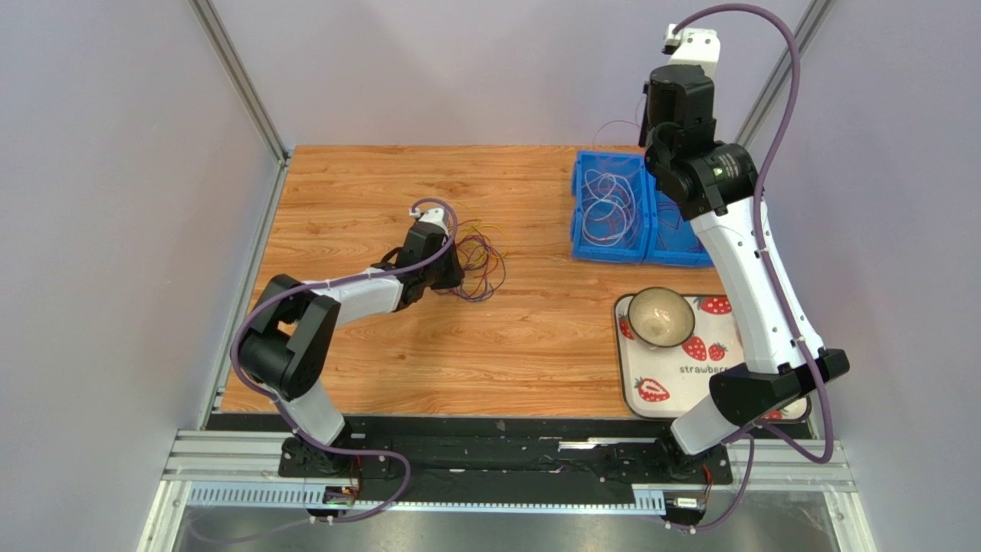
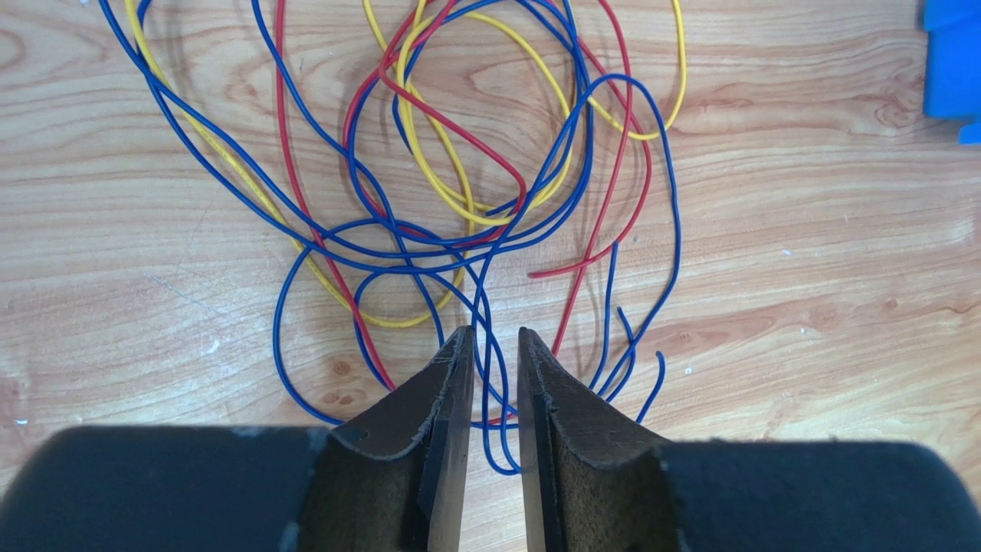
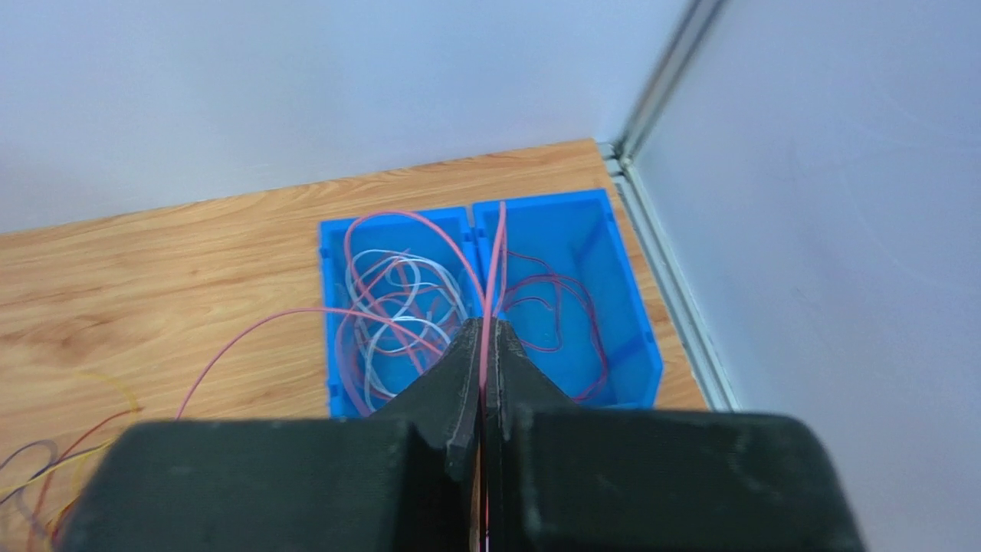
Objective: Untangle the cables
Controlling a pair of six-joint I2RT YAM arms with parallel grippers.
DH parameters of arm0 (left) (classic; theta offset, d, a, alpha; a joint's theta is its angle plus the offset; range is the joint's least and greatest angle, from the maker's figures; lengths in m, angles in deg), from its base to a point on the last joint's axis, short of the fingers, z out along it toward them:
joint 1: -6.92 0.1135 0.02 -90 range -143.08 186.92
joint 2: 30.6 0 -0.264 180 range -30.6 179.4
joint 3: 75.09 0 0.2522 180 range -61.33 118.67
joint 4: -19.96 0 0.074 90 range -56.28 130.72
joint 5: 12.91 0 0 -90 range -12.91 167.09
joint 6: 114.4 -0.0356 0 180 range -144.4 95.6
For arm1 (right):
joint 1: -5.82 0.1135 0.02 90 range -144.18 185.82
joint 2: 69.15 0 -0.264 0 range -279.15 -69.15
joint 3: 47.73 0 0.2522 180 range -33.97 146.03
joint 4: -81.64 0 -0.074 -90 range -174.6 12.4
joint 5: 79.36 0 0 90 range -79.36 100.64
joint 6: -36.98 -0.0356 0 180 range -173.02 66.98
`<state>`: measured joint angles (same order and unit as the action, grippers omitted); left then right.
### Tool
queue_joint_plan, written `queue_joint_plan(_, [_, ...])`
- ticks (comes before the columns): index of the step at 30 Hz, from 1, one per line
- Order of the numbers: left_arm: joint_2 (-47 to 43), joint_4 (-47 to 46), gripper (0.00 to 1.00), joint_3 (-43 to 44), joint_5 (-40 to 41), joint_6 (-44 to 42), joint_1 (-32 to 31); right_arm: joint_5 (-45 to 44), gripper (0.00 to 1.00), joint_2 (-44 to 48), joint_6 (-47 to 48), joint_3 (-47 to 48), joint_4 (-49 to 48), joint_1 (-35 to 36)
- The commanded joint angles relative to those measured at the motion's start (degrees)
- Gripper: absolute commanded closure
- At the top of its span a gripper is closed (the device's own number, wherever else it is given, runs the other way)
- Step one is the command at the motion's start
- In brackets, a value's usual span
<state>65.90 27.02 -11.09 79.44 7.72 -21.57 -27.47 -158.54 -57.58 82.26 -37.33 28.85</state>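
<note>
A tangle of thin blue, red and yellow cables [image 1: 479, 268] lies on the wooden table left of centre, and it fills the left wrist view [image 2: 461, 196]. My left gripper [image 2: 495, 334] is low over its near edge, jaws a narrow gap apart, with blue loops lying loose between the fingers. My right gripper [image 3: 485, 324] is shut on a thin red cable [image 3: 497, 247] and holds it high above two blue bins [image 3: 628, 299]. The red cable trails down across the left bin [image 1: 610, 207], which holds white cables [image 3: 397, 311].
A strawberry-print tray [image 1: 651, 385] with a beige bowl [image 1: 661, 316] sits at the front right, beside the right arm. Grey walls and an aluminium post [image 3: 668, 81] close in the table at the back and sides.
</note>
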Motion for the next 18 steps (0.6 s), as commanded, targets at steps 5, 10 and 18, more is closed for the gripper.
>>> queue_joint_plan(5, [-2.9, -3.58, 0.71, -0.84, 0.55, 0.58, -0.25, 1.54, 1.0, -1.23, -3.97, -4.42, -3.32, -9.21])
queue_joint_plan(10, [-3.17, -3.85, 0.71, -1.11, 0.55, 0.66, -0.25, 3.21, 1.0, -2.81, -6.78, -6.45, -3.85, -14.14])
queue_joint_plan(18, [-3.17, -3.76, 0.71, -1.11, 0.73, 0.66, -0.25, 2.42, 1.0, -7.82, -8.36, -6.89, -4.29, -18.54])
